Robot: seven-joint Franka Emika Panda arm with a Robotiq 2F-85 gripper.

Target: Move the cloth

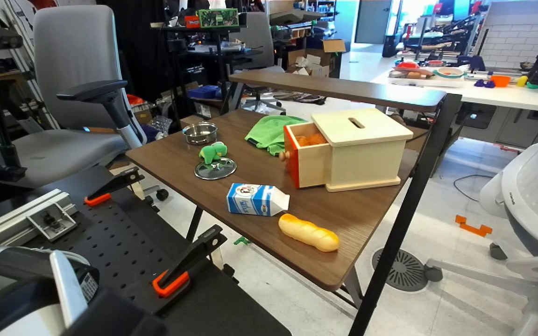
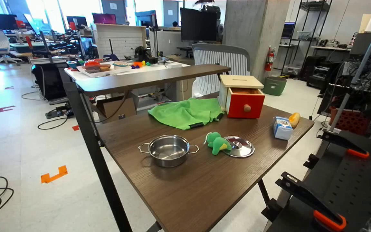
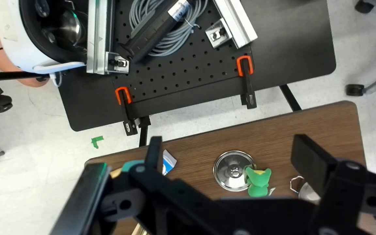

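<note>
Of the gripper (image 3: 231, 152), can see both sides in the wrist view, spread wide, with a broad gap between them over the table (image 2: 185, 199). On that table, in both exterior views, find the cloth (image 2: 185, 112), green, laid out in loose folds just beside the box (image 2: 237, 82); cannot tell whether touching. In an exterior view, can trace its long axis leftward from the box to a rounded corner, pointing left near the table edge below the shelf (image 2: 153, 79). Note its edge, dark in places, on the side facing the pot (image 2: 169, 151) and toy (image 2: 217, 142). In an exterior view, see the cloth partly hidden behind the drawer (image 1: 313, 163), red-fronted and pulled out of the box. Out from there, find the toy overlapping the rim of the lid (image 2: 239, 147), and the pot, upright and apart from both. Farther off, see the carton (image 1: 252, 199) on its side and, just beside its top end, the bread (image 1: 308, 233), near a corner of the table. Across a strip of floor (image 1: 259, 270), see the bench (image 1: 124, 252), black, with two clamps (image 1: 171, 283) at its edge; in the wrist view, also on it, a coiled cable (image 3: 175, 42)
</note>
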